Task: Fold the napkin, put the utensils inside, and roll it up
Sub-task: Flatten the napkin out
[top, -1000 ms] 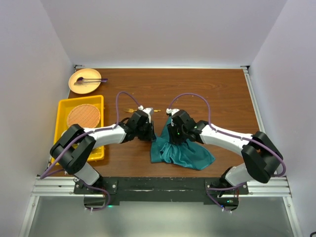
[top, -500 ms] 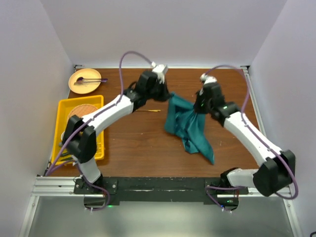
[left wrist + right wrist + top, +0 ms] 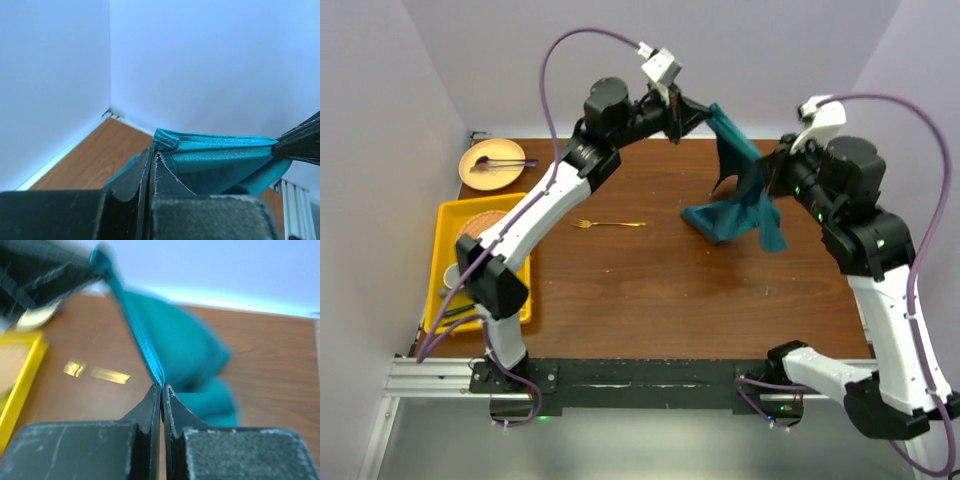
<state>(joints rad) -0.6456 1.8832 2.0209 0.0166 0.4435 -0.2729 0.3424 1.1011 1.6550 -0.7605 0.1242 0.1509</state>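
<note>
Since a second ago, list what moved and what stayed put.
Both arms rose and swung toward the far end of the table. The left gripper and right gripper, low over the crumpled napkin before, took hold of its edge and lifted it. It now hangs stretched between them, its lower part drooping toward the wood. The gold fork, yellow tray and bowl stayed where they were.

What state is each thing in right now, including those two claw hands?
Napkin: held up by one edge, the rest hanging.
Left gripper: shut on napkin.
Right gripper: shut on napkin.
Fork: lying flat on the table, apart from the napkin.
Stick: lying across the plate.
</note>
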